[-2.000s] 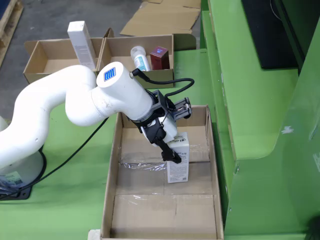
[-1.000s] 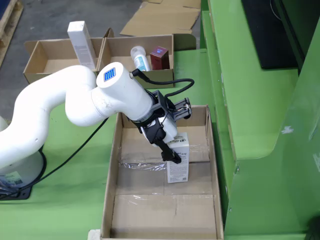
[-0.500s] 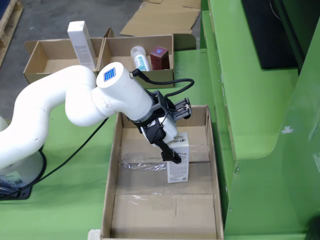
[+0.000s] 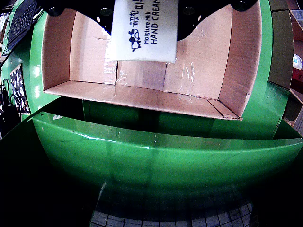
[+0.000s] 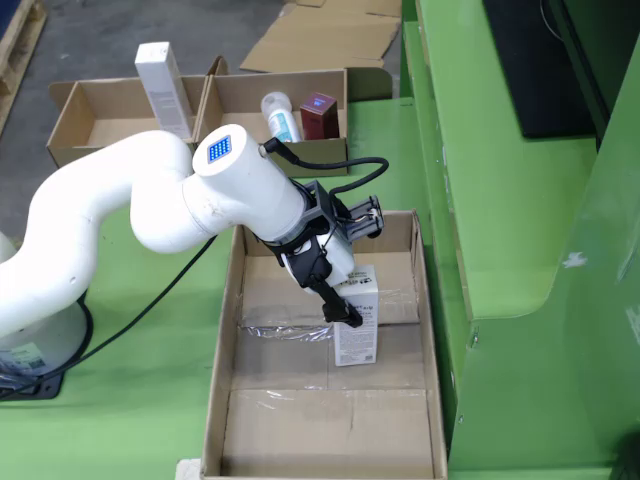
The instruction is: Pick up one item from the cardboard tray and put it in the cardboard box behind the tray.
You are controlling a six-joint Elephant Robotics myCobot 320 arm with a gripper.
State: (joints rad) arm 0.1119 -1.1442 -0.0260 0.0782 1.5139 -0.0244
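The pincer (image 5: 352, 312) is closed on the white hand cream box (image 5: 356, 328), middle of the frame, low inside the cardboard tray (image 5: 222, 380). I think it should lift straight up, clear the wall, then go to the cardboard box (image 5: 240, 98) at upper left.

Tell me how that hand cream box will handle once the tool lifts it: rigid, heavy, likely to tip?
The hand cream box looks like thin printed carton, so probably light and crushable. It stands tall and narrow in the cardboard tray, so a nudge may topple it.
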